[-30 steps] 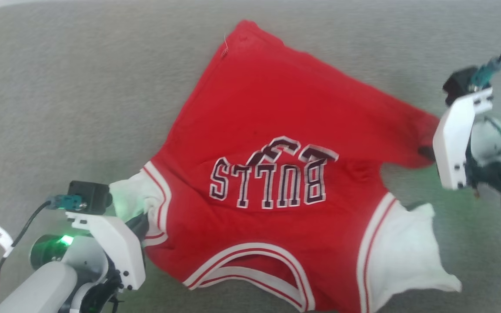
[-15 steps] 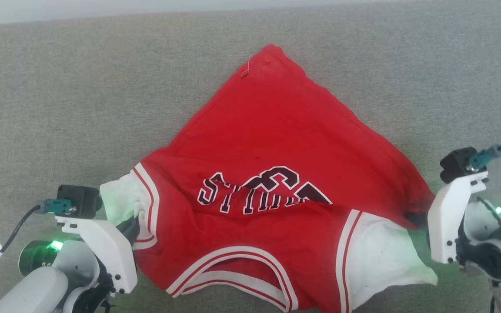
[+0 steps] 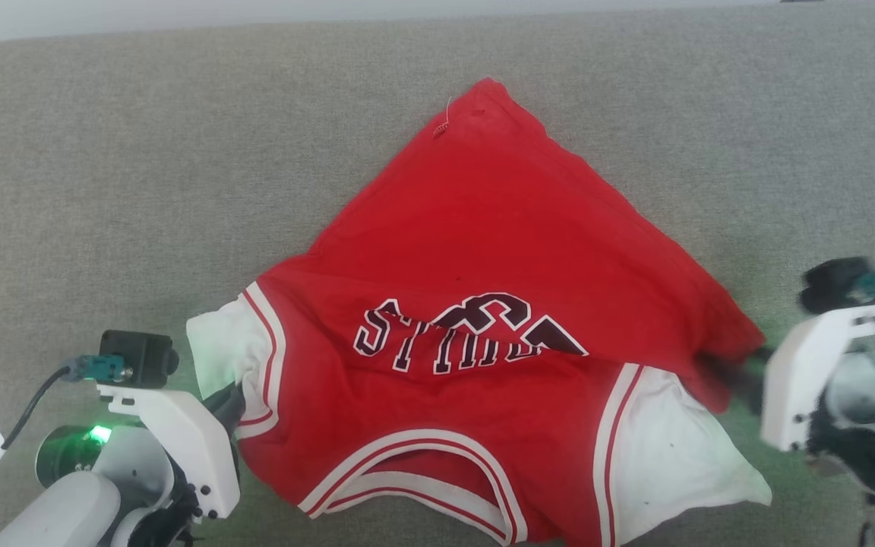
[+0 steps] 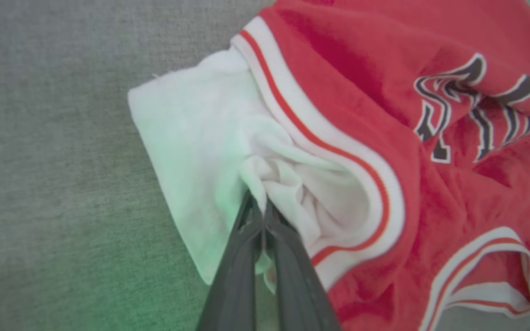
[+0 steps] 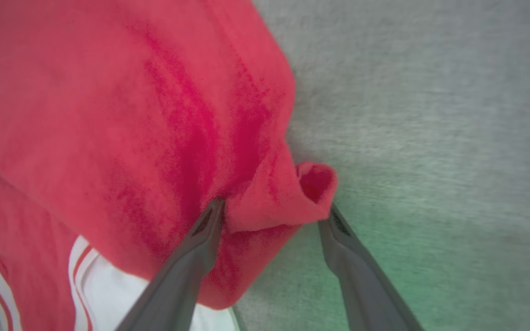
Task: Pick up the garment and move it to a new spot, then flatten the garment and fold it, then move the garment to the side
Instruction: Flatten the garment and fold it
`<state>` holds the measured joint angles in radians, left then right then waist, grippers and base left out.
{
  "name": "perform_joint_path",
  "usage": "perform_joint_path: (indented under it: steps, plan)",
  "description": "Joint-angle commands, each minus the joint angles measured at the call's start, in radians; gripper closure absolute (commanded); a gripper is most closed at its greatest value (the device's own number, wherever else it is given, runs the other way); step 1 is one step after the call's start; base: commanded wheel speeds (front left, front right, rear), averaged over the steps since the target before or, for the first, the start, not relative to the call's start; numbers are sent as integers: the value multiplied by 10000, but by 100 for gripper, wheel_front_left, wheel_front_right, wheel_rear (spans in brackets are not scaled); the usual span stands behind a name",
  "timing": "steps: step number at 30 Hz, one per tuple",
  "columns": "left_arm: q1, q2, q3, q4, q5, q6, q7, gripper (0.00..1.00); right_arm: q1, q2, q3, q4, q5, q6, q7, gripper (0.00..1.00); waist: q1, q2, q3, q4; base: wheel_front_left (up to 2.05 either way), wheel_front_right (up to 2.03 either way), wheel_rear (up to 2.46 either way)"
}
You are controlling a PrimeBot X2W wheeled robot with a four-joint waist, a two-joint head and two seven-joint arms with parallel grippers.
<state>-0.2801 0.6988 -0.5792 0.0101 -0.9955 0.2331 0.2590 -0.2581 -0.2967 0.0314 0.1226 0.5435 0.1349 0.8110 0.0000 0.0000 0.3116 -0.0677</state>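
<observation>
Red cloth with white sleeves, the garment (image 3: 483, 251) lies in the middle of the grey counter (image 3: 103, 152), close in front of me. Its neck hole points at me. Its bottom part is pulled askew and hides half of the black letters (image 3: 468, 334). One bottom corner points far away from me. The other one, the red corner (image 5: 302, 193), sits by the right-side sleeve (image 3: 673, 456).

My left end effector (image 4: 261, 209) has its two fingers pressed together. They are clamped on the bunched-up left-side sleeve (image 3: 213, 346). My right end effector (image 5: 274, 208) has its fingers apart. The red corner sits between them, and I do not think they squeeze it.

I think I am still spreading the cloth out, but it looks crooked and lumpy. Next, I think my right end effector needs to back away slowly, so it does not drag the corner along. After that the cloth needs smoothing.
</observation>
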Motion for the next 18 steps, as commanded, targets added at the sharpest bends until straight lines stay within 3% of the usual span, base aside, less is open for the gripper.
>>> perform_joint_path:
  steps: [1, 9, 13, 18]
  plan:
    - [172, -11, -15, 67, -50, -7, -48, 100, 158, -54, -385, -348, -131, -53, -109, 0, 0, 0, -26, 41, 0, 0, 0]
    - [64, -214, -128, 96, -53, -69, -113, 100, -229, -73, -766, -2451, -315, -46, -327, 0, 0, 0, -9, 355, 0, 0, 0]
    - [-89, -422, -265, 185, 16, -164, -118, 100, -898, -199, -478, -2510, -357, -44, -566, 0, 0, 0, 86, 686, 0, 0, 0]
    - [-535, -912, -581, 392, 163, -395, -64, 100, -2174, -657, 115, -1649, -425, -44, -1005, 0, 0, 0, 339, 1467, 0, 0, 0]
